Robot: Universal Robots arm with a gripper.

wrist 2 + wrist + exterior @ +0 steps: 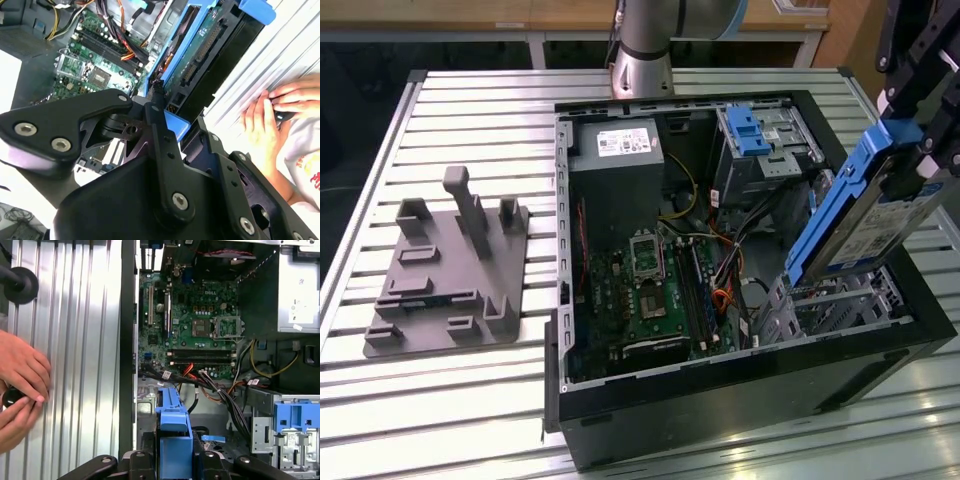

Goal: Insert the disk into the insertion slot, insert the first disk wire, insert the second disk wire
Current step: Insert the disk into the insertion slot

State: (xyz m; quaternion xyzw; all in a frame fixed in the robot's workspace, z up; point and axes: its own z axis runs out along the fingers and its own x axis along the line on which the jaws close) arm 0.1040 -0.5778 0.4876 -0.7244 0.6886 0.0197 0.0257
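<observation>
A: Where do we stand?
B: Our tool [174,462] grips the disk [865,225], tilted above the slot [840,305] at the exterior view's right.
A: We should level it, square its edges to the slot, and lower gently.

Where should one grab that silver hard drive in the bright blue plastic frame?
At its upper end, from above, as the claw does now. The blue-framed silver hard drive is long, flat and tilted, so holding that end leaves the lower end free toward the grey perforated metal bay.
</observation>
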